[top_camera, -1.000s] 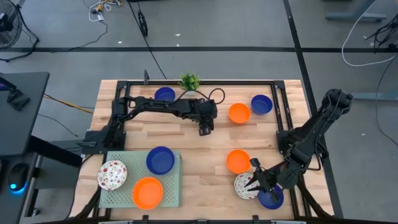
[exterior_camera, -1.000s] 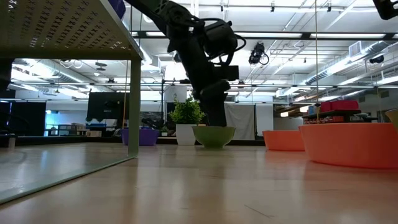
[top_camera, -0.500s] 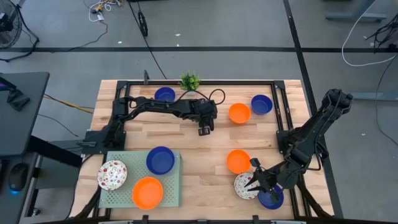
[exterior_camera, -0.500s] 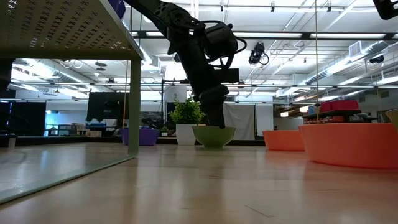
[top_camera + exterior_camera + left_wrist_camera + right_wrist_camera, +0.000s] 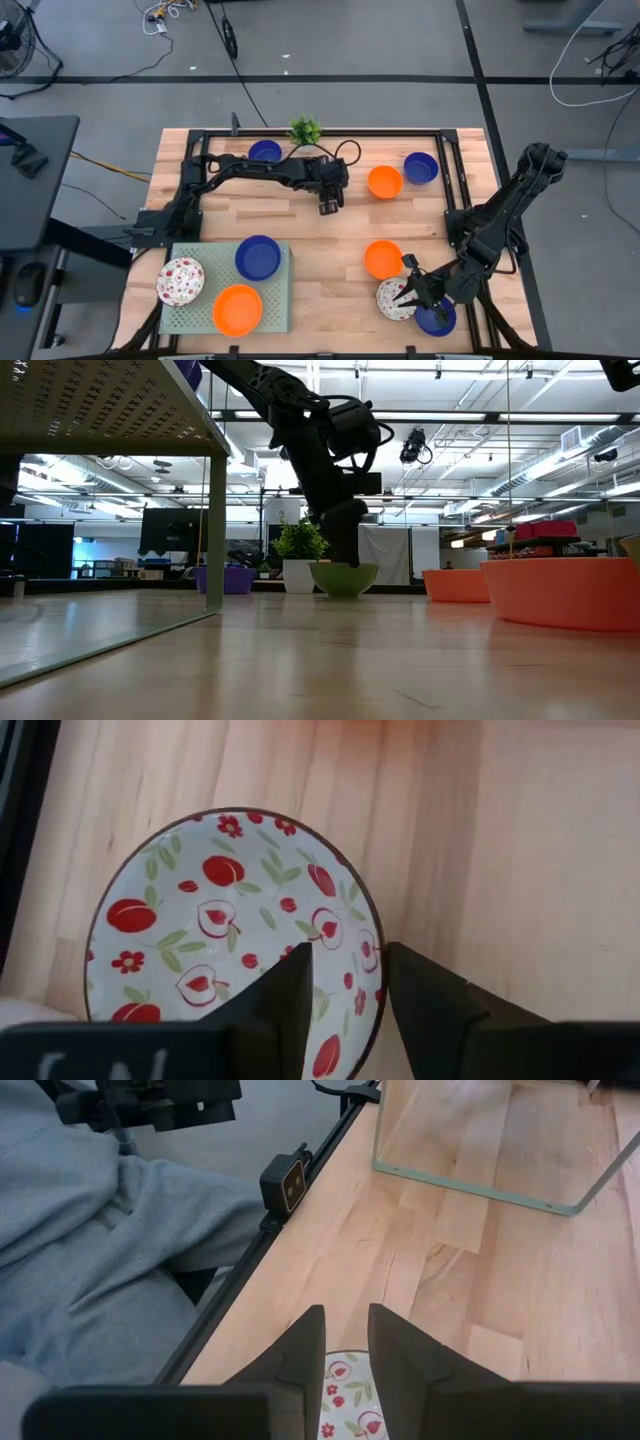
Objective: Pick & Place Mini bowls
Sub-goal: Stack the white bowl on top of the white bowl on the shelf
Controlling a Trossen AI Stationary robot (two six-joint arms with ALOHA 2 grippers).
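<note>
Left gripper [image 5: 345, 995] low at far centre of worktop [image 5: 340, 235], fingers narrowly parted astride rim of patterned bowl [image 5: 230, 925]. Best closed squarely on rim, then lifted straight. Right gripper [image 5: 410, 293] over speckled bowl [image 5: 390, 300] near front right, fingers slightly apart, holding nothing.

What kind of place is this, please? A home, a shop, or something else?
Probably a robotics lab or workshop. A wooden table stands on a grey floor with loose cables, the low view shows a large hall with ceiling strip lights, and two robot arms work among the mini bowls.
</note>
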